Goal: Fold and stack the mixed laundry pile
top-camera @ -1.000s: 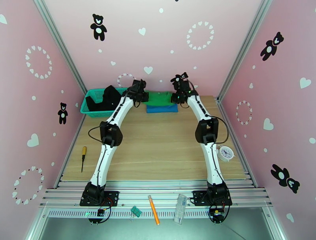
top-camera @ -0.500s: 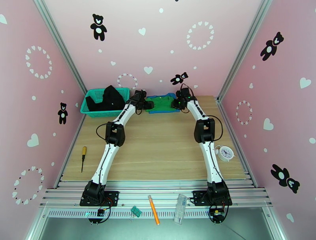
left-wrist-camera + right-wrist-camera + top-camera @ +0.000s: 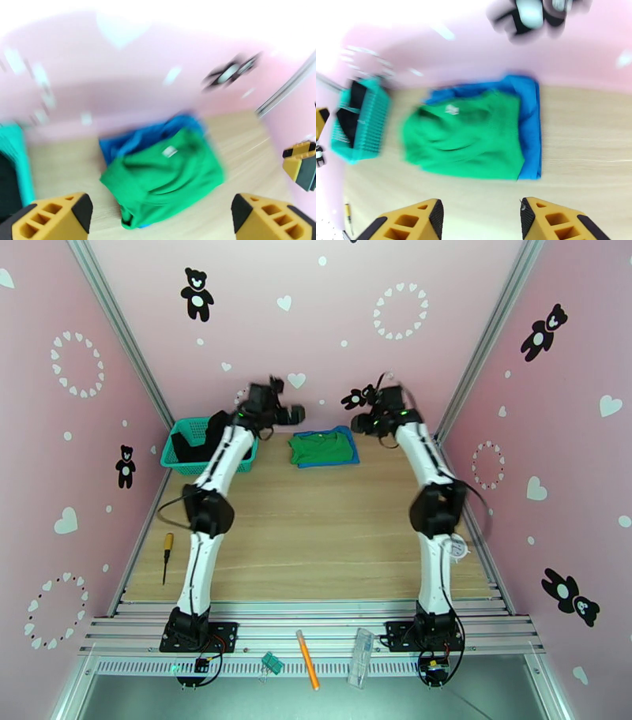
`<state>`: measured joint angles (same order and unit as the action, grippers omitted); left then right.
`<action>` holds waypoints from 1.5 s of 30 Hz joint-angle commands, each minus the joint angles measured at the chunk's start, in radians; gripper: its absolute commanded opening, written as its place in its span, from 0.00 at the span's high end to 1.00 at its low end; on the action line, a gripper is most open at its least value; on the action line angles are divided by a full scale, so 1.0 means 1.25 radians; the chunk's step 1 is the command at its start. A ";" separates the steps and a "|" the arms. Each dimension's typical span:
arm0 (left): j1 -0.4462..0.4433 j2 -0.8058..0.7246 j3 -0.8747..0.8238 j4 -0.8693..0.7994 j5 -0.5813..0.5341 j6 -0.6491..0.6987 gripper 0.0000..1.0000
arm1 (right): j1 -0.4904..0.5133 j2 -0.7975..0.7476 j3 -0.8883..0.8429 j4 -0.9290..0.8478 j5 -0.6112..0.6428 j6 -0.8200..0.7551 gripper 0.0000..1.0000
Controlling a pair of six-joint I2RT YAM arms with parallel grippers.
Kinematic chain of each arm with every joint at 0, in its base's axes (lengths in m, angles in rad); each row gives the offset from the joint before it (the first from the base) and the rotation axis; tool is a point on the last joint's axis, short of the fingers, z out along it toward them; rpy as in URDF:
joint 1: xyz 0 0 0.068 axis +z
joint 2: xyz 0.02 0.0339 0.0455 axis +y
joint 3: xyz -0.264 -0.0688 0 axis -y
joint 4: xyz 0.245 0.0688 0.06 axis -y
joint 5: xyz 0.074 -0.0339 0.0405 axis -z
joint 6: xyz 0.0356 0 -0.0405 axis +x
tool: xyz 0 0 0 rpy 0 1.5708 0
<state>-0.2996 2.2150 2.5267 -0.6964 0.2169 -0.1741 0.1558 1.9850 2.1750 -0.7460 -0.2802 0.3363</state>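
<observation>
Green garment [image 3: 320,448] lay folded on the blue shirt [image 3: 529,130], a two-layer stack at the far middle of the tabletop [image 3: 316,532], near the back wall. Blue showed along the right and near edges. The stack's long axis ran left to right. Black garment [image 3: 215,431] sat heaped and unfolded in the basket [image 3: 178,459] at the far left corner, its peak above the rim and no clear long axis.

Left gripper [image 3: 291,414] hung just left of the stack, fingers wide apart, nothing between them. Right gripper [image 3: 361,423] hung just right of it, fingers apart, also empty. Both were clear of the cloth.

Judgement: two of three pieces were stacked, so the black one looked next. It lay left of the left gripper, and that arm was plainly nearer — the right would have had to cross over the stack. Basket walls crowded the reach, so a pick from above looked safest. The broad bare wood on the near side of the stack gave folding room — screwdriver [image 3: 167,556] and clock [image 3: 454,545] lay at the side edges.
</observation>
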 commanded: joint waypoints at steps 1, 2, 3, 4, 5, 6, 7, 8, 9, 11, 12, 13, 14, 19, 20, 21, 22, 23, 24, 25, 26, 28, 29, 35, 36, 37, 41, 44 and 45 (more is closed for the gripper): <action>0.004 -0.129 -0.104 -0.033 -0.088 0.062 0.02 | -0.003 -0.192 -0.179 0.008 0.020 -0.001 0.44; 0.008 -0.161 -0.137 -0.044 -0.125 0.076 0.02 | -0.004 -0.249 -0.248 0.027 0.008 0.001 0.43; 0.019 -0.185 -0.161 -0.061 -0.151 0.083 0.02 | -0.004 -0.299 -0.313 0.035 -0.005 0.000 0.43; 0.032 -0.198 -0.179 -0.083 -0.168 0.079 0.02 | -0.003 -0.339 -0.367 0.041 -0.024 -0.003 0.43; 0.056 -0.207 -0.192 -0.107 -0.178 0.064 0.02 | -0.001 -0.384 -0.427 0.050 -0.043 -0.010 0.43; 0.086 -0.210 -0.204 -0.126 -0.176 0.042 0.02 | 0.007 -0.432 -0.491 0.061 -0.045 -0.017 0.43; 0.114 -0.208 -0.213 -0.140 -0.167 0.021 0.01 | 0.020 -0.471 -0.540 0.069 -0.027 -0.024 0.43; 0.149 -0.202 -0.222 -0.149 -0.148 -0.004 0.01 | 0.039 -0.512 -0.597 0.076 -0.008 -0.036 0.43; 0.185 -0.189 -0.227 -0.153 -0.120 -0.028 0.02 | 0.064 -0.551 -0.650 0.081 0.025 -0.042 0.43; 0.237 -0.157 -0.225 -0.150 -0.078 -0.057 0.02 | 0.113 -0.602 -0.732 0.087 0.078 -0.040 0.43; 0.257 -0.130 -0.215 -0.150 -0.071 -0.064 0.02 | 0.134 -0.628 -0.772 0.093 0.092 -0.032 0.43; 0.269 -0.106 -0.205 -0.147 -0.069 -0.066 0.01 | 0.153 -0.644 -0.804 0.097 0.103 -0.024 0.43; 0.279 -0.076 -0.191 -0.143 -0.077 -0.063 0.02 | 0.175 -0.660 -0.837 0.105 0.114 -0.012 0.43; 0.287 0.075 -0.126 -0.110 -0.155 -0.022 0.02 | 0.273 -0.675 -0.984 0.177 0.151 0.062 0.39; 0.287 0.112 -0.100 -0.114 -0.175 -0.018 0.02 | 0.291 -0.666 -1.006 0.194 0.158 0.078 0.38; 0.286 0.150 -0.069 -0.121 -0.193 -0.015 0.02 | 0.307 -0.655 -1.024 0.209 0.162 0.090 0.37; 0.286 0.184 -0.041 -0.128 -0.204 -0.011 0.02 | 0.319 -0.641 -1.035 0.218 0.167 0.100 0.37; 0.286 0.224 0.000 -0.140 -0.218 -0.007 0.02 | 0.333 -0.623 -1.044 0.228 0.172 0.109 0.37; 0.286 0.256 0.034 -0.149 -0.226 -0.004 0.02 | 0.345 -0.605 -1.049 0.234 0.176 0.114 0.36; 0.287 0.296 0.072 -0.160 -0.233 0.000 0.02 | 0.359 -0.584 -1.048 0.240 0.180 0.120 0.36; 0.287 0.330 0.106 -0.168 -0.232 0.004 0.02 | 0.371 -0.560 -1.046 0.244 0.184 0.125 0.36; 0.288 0.380 0.145 -0.174 -0.224 0.008 0.02 | 0.391 -0.519 -1.036 0.251 0.187 0.132 0.36; 0.288 0.398 0.152 -0.172 -0.222 0.010 0.01 | 0.399 -0.496 -1.028 0.254 0.189 0.134 0.36; 0.289 0.454 0.149 -0.169 -0.216 0.007 0.02 | 0.431 -0.380 -0.965 0.258 0.188 0.138 0.36; 0.289 0.461 0.151 -0.173 -0.213 0.006 0.02 | 0.436 -0.367 -0.954 0.259 0.187 0.138 0.36; 0.290 0.465 0.153 -0.178 -0.208 0.003 0.02 | 0.441 -0.351 -0.944 0.262 0.189 0.139 0.36; 0.291 0.492 0.157 -0.194 -0.185 -0.005 0.20 | 0.456 -0.304 -0.909 0.262 0.184 0.142 0.37; 0.296 0.502 0.158 -0.199 -0.146 -0.016 0.63 | 0.464 -0.295 -0.897 0.259 0.186 0.145 0.39; 0.297 0.504 0.159 -0.199 -0.130 -0.021 0.84 | 0.464 -0.297 -0.898 0.260 0.186 0.146 0.39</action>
<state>0.0643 2.7838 2.7071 -0.8932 -0.0105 -0.1814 0.7269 1.6020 1.0248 -0.4210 -0.0544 0.5037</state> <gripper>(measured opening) 0.399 0.611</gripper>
